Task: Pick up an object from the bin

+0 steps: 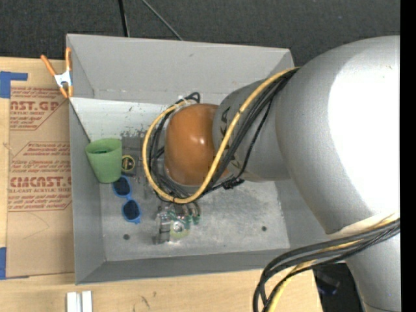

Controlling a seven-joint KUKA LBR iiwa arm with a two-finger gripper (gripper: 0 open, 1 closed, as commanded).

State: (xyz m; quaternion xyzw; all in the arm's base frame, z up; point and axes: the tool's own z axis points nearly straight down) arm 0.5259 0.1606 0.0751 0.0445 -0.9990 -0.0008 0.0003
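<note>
1. Container: grey metal bin (84,239). Its contents are a few loose items, most of them close together on the floor, all referenced below to the green cup.

2. Landmark: the green cup (105,161) sits against the bin's left wall. Its rim points toward the far wall in the camera view. I cannot tell what is inside it.

3. Items near the cup:
- A small round dark piece (128,164) lies just beside the cup, on the side facing my arm.
- The upper blue piece (121,187) lies just below the cup, touching it or nearly so.
- The lower blue piece (131,210) lies just beyond the first, further from the cup and toward the near wall.

4. My arm (338,135) enters from the side opposite the cup. Its orange cover (188,142), ringed by yellow and black cables (153,148), hangs over the middle of the bin, level with the cup.

5. My tool (166,227) is low over the bin floor, further from the cup than the blue pieces, toward the near wall. I cannot tell whether it is open or closed.

6. Task item: a small green-and-white piece (187,218) lies right at the tool, on the side away from the cup. I cannot tell whether the tool grips it or merely stands against it.
</note>
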